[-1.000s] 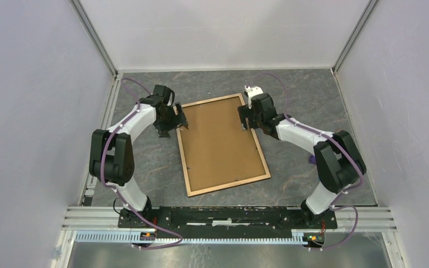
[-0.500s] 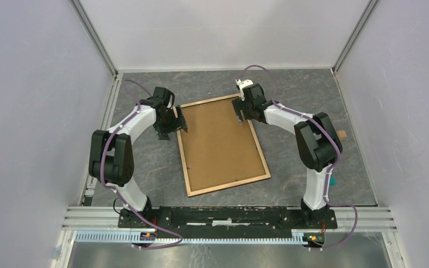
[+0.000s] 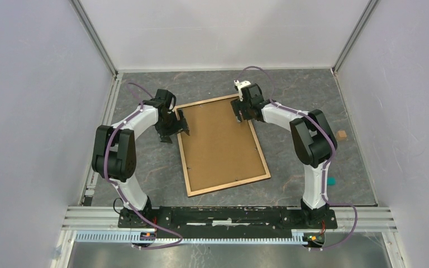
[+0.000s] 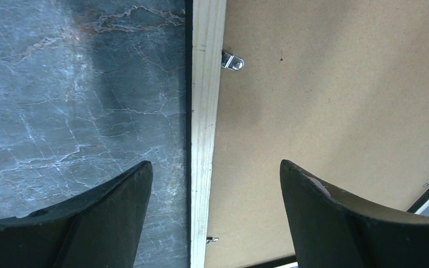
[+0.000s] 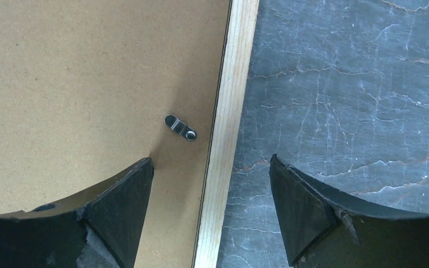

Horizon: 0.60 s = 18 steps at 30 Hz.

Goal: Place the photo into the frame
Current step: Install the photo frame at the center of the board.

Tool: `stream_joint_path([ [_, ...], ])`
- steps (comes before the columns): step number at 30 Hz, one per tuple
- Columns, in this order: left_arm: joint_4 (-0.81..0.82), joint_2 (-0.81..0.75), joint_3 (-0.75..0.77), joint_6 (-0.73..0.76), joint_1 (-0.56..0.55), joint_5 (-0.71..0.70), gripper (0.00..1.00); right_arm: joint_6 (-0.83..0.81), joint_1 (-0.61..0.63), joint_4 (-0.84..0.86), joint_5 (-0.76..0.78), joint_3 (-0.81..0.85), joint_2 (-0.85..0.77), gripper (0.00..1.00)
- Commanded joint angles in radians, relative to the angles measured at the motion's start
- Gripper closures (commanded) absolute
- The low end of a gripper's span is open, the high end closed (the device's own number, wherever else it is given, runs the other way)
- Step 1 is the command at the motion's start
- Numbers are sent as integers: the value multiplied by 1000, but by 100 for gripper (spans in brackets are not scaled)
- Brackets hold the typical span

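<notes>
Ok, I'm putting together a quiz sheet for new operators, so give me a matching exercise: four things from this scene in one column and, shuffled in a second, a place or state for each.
Things
1. left hand
2. right hand
3. backing board
4. frame

Places or states
A. light wood rails, lying back side up
B. open, above the frame's right rail
C. brown, flat inside the frame
D. open, above the frame's left rail

Pairs: 1-D, 2-B, 3-C, 4-A

Tan, brown and veined grey
The frame (image 4: 204,111) is showing pale tan rails, the backing board (image 4: 324,84) plain brown, the tabletop (image 4: 61,84) dark grey with white veins.
</notes>
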Motion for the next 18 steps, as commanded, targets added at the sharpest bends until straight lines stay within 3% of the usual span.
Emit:
stream_joint_path([
  [1, 28, 2, 3, -1, 2, 32, 10, 12, -16, 10, -30, 43, 26, 20],
  [18, 34, -4, 6, -8, 3, 54, 12, 45, -29, 44, 4, 72, 78, 33],
])
